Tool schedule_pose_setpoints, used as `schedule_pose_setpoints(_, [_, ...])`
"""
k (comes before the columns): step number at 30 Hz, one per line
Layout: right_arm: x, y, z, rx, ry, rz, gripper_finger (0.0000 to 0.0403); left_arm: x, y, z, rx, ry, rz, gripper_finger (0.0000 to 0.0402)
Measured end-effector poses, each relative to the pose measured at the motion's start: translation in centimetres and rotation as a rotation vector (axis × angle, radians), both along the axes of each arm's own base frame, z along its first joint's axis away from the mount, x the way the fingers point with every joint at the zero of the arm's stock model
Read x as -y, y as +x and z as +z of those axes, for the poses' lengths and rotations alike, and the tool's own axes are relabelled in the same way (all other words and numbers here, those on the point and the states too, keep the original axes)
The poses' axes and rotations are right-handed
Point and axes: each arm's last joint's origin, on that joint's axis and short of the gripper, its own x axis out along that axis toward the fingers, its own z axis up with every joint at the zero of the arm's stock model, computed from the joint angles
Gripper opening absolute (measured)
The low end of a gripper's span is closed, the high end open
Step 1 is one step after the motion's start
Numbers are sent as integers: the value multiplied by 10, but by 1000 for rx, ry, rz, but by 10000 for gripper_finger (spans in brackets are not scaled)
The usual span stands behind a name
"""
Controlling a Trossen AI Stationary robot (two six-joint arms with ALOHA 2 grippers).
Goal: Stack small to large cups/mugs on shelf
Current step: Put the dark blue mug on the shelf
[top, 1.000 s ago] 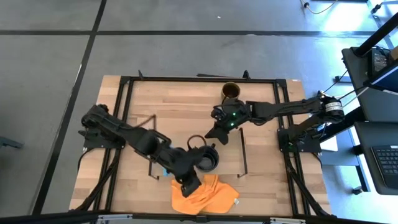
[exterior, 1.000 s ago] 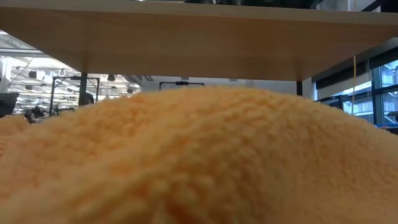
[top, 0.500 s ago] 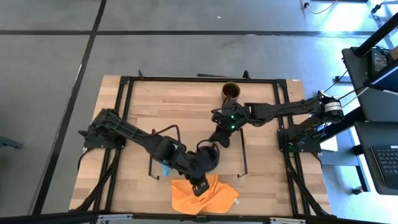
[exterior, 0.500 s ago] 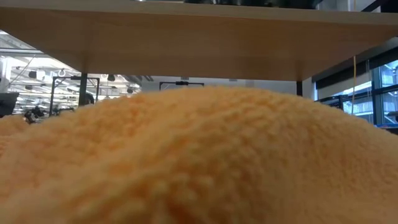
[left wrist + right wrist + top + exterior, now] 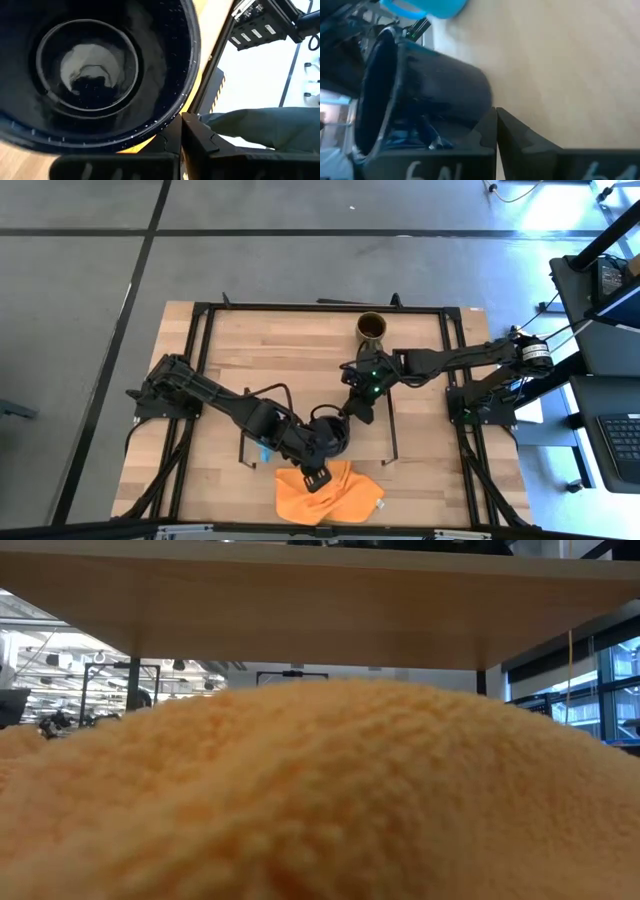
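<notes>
Meeting at the black mug (image 5: 333, 435), both grippers' fingers stay unreadable

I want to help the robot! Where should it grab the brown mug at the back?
Probably by its rim, coming straight down. The brown mug stands upright with its mouth open to the top and nothing crowding it. One finger inside, one outside. Its handle doesn't show.
</notes>
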Motion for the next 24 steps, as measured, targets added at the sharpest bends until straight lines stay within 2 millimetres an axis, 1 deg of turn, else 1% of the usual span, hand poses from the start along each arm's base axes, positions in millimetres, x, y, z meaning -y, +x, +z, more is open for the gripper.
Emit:
schedule_pose_setpoints(5, [-3, -6, 5, 1, 40, 88, 7, -3, 0, 0, -5, 22, 23, 1])
schedule_pose_setpoints(12, [-3, -20, 12, -26, 24, 112, 8, -4, 0, 2, 11, 45, 37, 7])
schedule_pose_setpoints(17, [-4, -27, 18, -32, 34, 130, 9, -12, -7, 14, 46, 75, 72, 8])
schedule_pose_setpoints(24, [-5, -36, 22, -53, 32, 148, 22, -24, -16, 26, 65, 139, 115, 8])
